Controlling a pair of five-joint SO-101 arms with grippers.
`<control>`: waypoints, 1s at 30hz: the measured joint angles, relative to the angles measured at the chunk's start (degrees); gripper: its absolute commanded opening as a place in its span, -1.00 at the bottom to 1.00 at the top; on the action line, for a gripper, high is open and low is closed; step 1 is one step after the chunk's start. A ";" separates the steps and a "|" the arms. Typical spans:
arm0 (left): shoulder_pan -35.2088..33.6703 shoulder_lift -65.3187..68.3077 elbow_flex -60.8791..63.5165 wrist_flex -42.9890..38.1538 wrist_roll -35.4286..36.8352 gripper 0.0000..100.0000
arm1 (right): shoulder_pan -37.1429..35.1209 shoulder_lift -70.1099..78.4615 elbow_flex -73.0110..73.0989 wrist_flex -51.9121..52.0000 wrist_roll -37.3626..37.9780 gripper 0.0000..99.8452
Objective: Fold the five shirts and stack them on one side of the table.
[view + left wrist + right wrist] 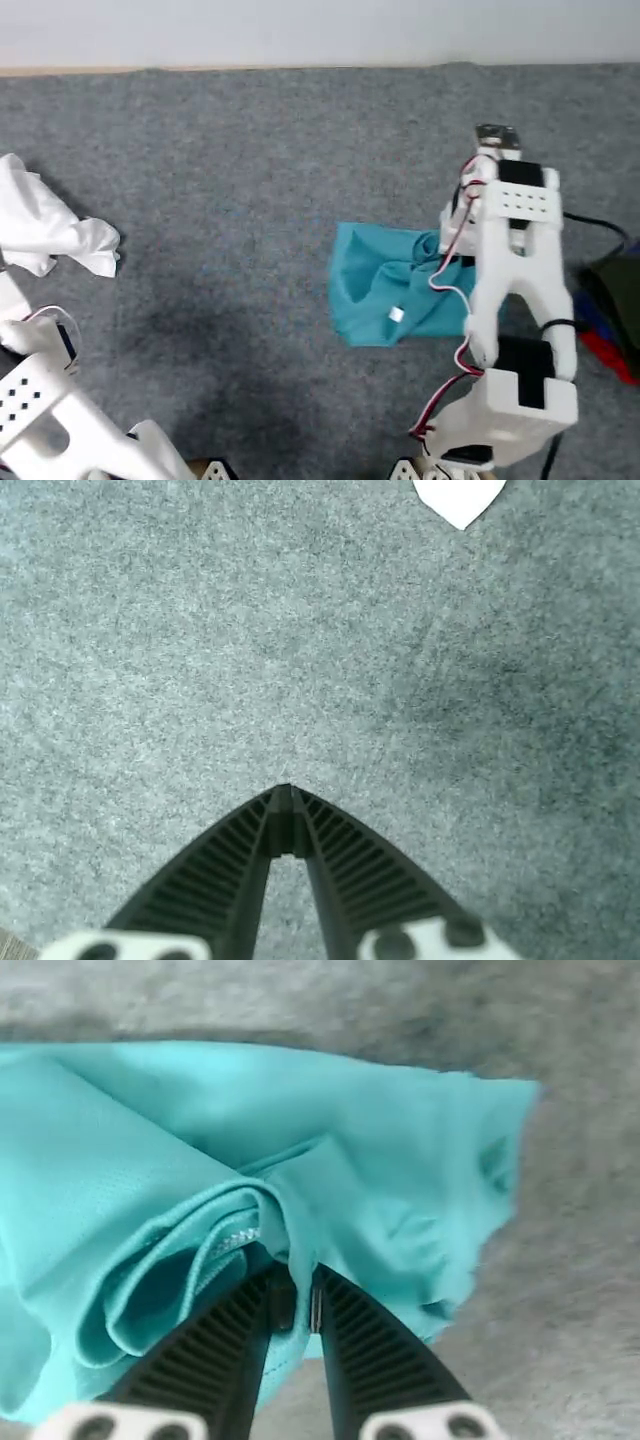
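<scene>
Far left of the teal shirt (385, 285), at the edge of the high view, a white shirt (45, 225) lies bunched on the grey surface (230, 150). It is well apart from the teal shirt, with bare surface between them.

The left arm (40, 420) is also well left of the teal shirt, and closer to the arms' bases than that shirt is. The left jaws are closed with their tips meeting, and they grip nothing. They hang over bare surface, and a corner of the white shirt shows some way beyond the tips.

The teal shirt lies crumpled right of the surface's middle, its cloth heaped in loose folds rather than spread flat. A small white tag (396, 315) shows on it, on the side toward the arms' bases.

The right arm (515, 260) stands over the teal shirt's right edge. The right jaws are closed on a fold of the teal shirt, pinching the cloth between their tips. The fabric rucks up in loops around them.

Right of the teal shirt, past the right arm, a pile (610, 300) of dark, blue and red cloth lies at the view's edge.
</scene>
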 measured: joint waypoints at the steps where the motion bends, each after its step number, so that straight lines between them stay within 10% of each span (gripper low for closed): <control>1: 0.00 0.00 0.00 0.00 0.00 -0.99 | 0.79 0.00 0.00 -0.09 0.53 -0.98; 15: 0.00 0.00 0.00 0.00 0.00 -0.99 | 7.38 7.03 0.70 -4.75 4.48 -0.95; 23: 0.00 0.00 0.00 0.00 0.00 -0.99 | 7.38 7.03 0.70 -3.08 7.91 -0.24; 30: 0.00 0.00 0.00 0.00 0.00 -0.99 | 7.65 -2.73 -2.20 2.29 8.00 -0.47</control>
